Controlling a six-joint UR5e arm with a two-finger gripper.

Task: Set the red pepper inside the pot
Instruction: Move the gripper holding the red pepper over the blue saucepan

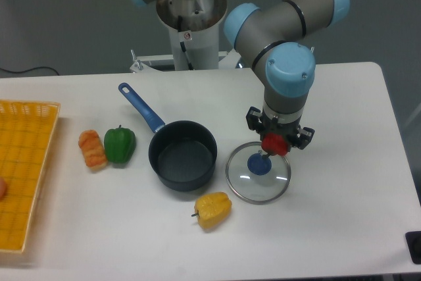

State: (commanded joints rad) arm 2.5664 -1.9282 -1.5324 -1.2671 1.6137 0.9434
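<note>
Gripper [276, 144] clamped on the red pepper [275, 143], hanging just above the glass lid [258, 179] and its blue knob, with the empty pot [183, 154] to its left and 1 yellow pepper [213, 209] below that.

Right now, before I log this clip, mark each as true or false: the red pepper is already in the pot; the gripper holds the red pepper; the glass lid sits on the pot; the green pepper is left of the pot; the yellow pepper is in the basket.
1. The red pepper is already in the pot. False: the pot is empty.
2. The gripper holds the red pepper. True: it is shut on it, above the glass lid.
3. The glass lid sits on the pot. False: it lies on the table, right of the pot.
4. The green pepper is left of the pot. True.
5. The yellow pepper is in the basket. False: it lies on the table in front of the pot.
</note>
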